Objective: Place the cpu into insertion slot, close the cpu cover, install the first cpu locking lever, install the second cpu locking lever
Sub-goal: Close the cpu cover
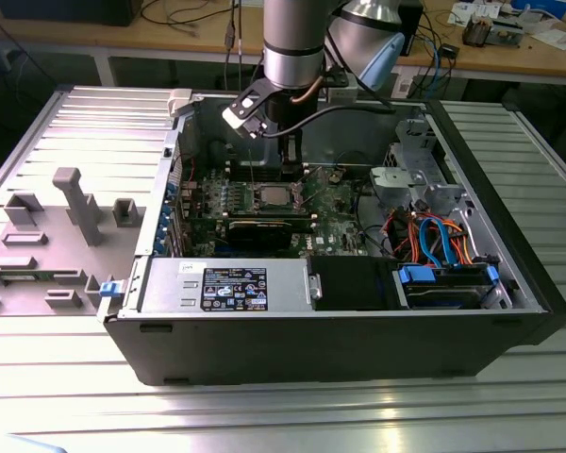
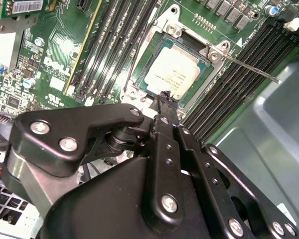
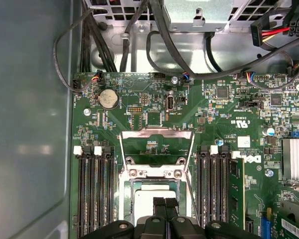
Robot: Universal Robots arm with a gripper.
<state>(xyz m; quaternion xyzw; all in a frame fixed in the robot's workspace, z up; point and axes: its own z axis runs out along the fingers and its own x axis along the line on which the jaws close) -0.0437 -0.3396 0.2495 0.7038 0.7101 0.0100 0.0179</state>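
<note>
The cpu, a pale silver square, lies flat in the insertion slot on the green board; the exterior view shows the cpu mid-board. In the first wrist view the cpu cover is open, tilted up from its hinge beyond the cpu, with the board visible through its window. One thin locking lever sticks out sideways, unlatched. A second lever wire runs along the other side of the socket. My gripper hovers just over the cpu's edge, its black fingers pressed together with nothing between them.
Long black memory slots flank the socket on both sides, with one module seated. Black cables loop over the board's far end. The case wall stands close by the gripper. A power supply and drive bay fill the case front.
</note>
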